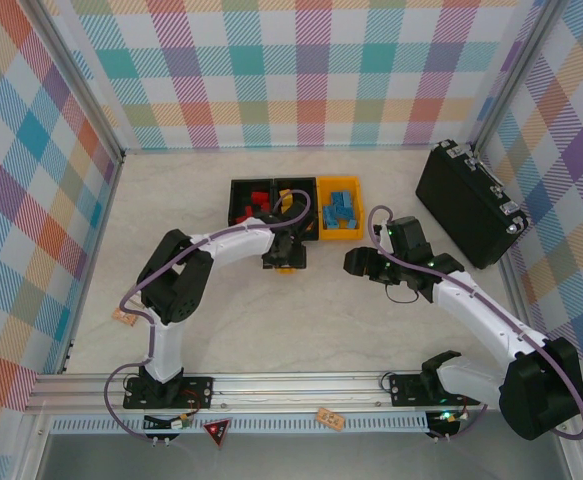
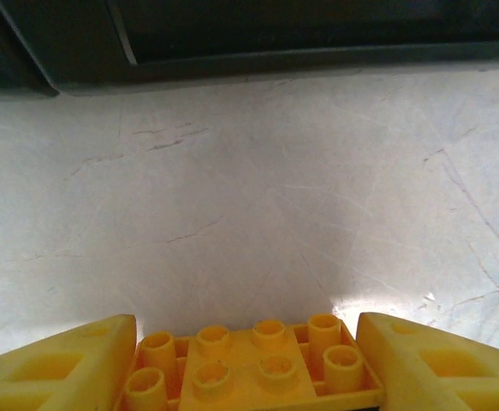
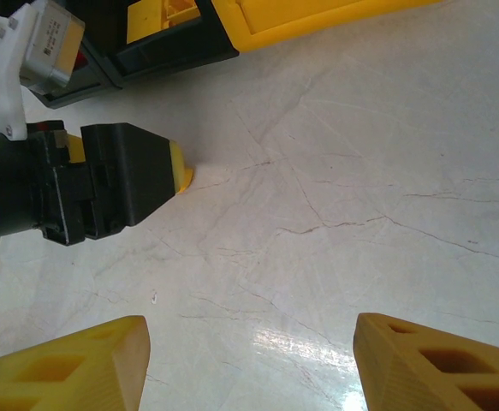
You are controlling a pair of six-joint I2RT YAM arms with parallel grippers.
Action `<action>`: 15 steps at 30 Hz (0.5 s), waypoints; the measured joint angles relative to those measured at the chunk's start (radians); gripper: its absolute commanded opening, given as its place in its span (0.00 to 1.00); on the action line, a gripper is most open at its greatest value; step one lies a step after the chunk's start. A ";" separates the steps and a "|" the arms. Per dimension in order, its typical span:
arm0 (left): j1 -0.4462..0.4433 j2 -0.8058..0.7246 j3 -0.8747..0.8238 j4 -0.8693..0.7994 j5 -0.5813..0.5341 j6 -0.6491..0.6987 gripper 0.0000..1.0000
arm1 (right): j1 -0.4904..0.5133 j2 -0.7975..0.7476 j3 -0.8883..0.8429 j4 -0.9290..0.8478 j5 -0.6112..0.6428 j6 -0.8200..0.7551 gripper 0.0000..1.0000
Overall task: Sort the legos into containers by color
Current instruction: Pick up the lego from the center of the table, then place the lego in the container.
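Lego brick point(image 2: 249, 370), yellow, studs showing, lying on the pale table point(image 2: 275, 188) directly between the two fingers of the left tool point(image 2: 246, 332). The fingers sit close against its two ends, touching or almost so; whether they are truly clamped on it cannot be told. Straight ahead of this tool, close by, stands the row of containers point(image 1: 339, 181), with red bricks point(image 1: 254, 206) in one black bin and blue bricks point(image 1: 340, 212) in the yellow bin. The right tool point(image 3: 251, 330) hovers off to the left tool's right, fingers apart, nothing between them. To do this step well, press squarely on the brick's flat ends and get a firm hold before lifting. Then rise straight up, clear the bin wall and let go low over the middle black bin, which is probably meant for yellow.
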 measured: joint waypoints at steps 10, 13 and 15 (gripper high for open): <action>0.034 0.000 0.234 -0.067 0.000 0.035 0.57 | 0.003 0.022 0.031 0.017 -0.016 0.000 0.65; 0.056 0.014 0.322 -0.079 0.000 0.050 0.57 | 0.004 0.053 0.064 0.038 -0.026 0.000 0.64; 0.069 0.039 0.381 -0.082 0.000 0.055 0.57 | 0.004 0.077 0.089 0.047 -0.029 0.000 0.64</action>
